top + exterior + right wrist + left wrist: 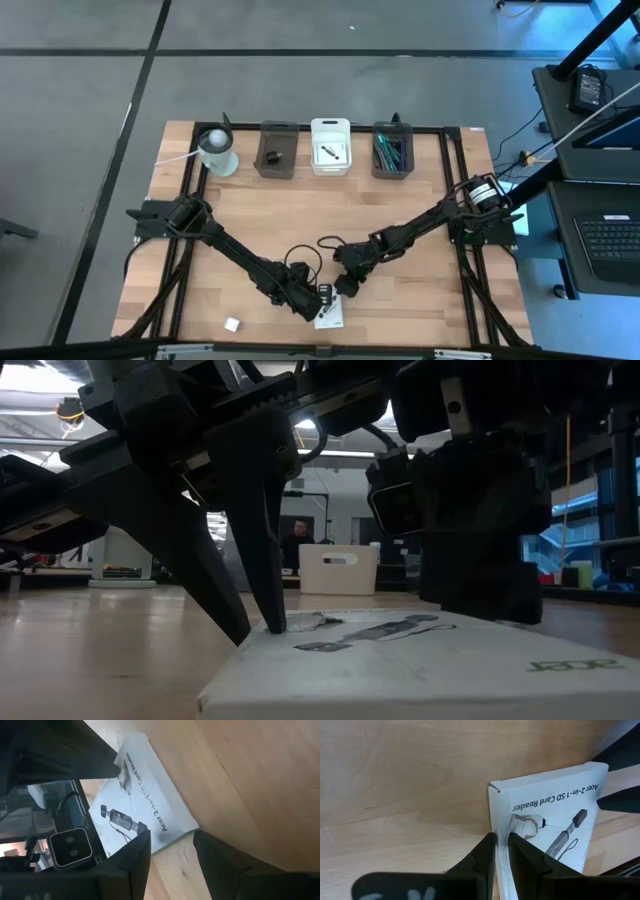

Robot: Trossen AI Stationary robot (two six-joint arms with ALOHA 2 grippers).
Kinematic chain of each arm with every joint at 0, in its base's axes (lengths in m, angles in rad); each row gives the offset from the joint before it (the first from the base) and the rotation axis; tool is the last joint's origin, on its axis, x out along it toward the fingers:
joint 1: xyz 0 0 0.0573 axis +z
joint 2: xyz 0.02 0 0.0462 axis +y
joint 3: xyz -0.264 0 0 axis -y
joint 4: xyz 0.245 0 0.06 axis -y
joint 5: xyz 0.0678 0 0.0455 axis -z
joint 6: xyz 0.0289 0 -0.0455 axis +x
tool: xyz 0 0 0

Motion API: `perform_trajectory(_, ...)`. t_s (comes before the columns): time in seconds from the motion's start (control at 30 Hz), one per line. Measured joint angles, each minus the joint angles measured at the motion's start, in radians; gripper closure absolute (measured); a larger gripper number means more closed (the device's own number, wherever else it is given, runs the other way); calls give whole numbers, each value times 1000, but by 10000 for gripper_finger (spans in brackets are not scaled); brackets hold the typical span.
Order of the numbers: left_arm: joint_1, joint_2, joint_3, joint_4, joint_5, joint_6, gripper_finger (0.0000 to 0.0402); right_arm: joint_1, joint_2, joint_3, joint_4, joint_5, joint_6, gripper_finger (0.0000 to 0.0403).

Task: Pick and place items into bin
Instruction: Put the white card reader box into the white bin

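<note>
Card-reader packet [545,820]: lay flat at desk [395,780] front edge; light, stiff, thin cardboard.
Left gripper [501,842]: jaws pinched on packet's edge, probably the best hold.
Right gripper [172,845]: jaws apart, over packet's corner.

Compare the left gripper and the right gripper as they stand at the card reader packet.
The left gripper has its fingers nearly together, pinching the edge of the white packet; the right gripper is partly open and grips nothing. The left fingertips touch the packet; the right fingers hang over its other edge and bare wood. In the high view the left comes from the left, the right from the right. Both are dark and two-fingered.
</note>
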Motion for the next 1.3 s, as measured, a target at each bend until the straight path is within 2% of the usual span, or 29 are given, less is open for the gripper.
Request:
perform_trajectory(0.27,0,0,0,-2,1,5,355,4,-3,0,-22,22,-25,240)
perform_trajectory(0.4,0,0,0,-2,-2,7,355,17,-3,-3,-3,66,-44,240)
perform_trajectory(0.63,-1,0,1,-15,-10,8,355,73,-2,-4,54,75,55,239)
perform_trajectory(0.87,-2,-2,1,-27,-21,8,355,122,8,-8,199,105,174,239)
perform_trajectory(1.03,-2,-2,1,-30,-27,8,355,145,7,-7,235,238,164,239)
perform_trajectory(1.17,-2,-2,1,-27,-31,8,355,143,11,-4,299,297,160,239)
perform_trajectory(1.3,-2,-2,0,-25,-31,8,355,142,38,-3,415,290,163,240)
